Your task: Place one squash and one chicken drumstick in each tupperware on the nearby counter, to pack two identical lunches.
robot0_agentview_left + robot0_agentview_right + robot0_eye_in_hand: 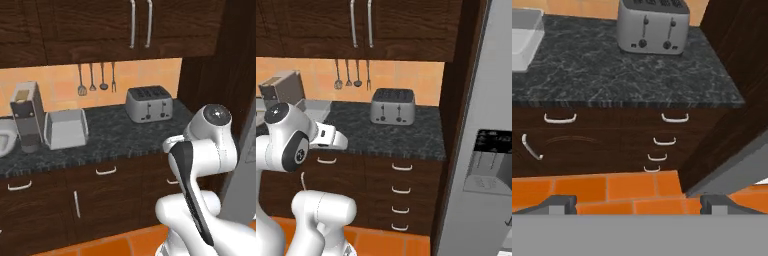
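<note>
The arm faces the dark marbled tabletop (pixel 115 135), its fingers (pixel 637 202) spread wide and empty above the tiled floor (pixel 612 187). The grey tupperware (pixel 66 129) waits beside the toaster (pixel 149 103); apparently still searching, it must next find squash and drumsticks.

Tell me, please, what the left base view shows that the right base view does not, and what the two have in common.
Left base view alone: the grey rectangular tupperware tray seen whole beside the coffee machine, and part of a round white tub at the left edge. Right base view alone: the grey refrigerator door with its dispenser panel, and a stack of drawers with curved handles below the toaster. Both share: the silver four-slot toaster on the dark marbled counter, the hanging utensils, the coffee machine, and the upper cabinet handles.
</note>
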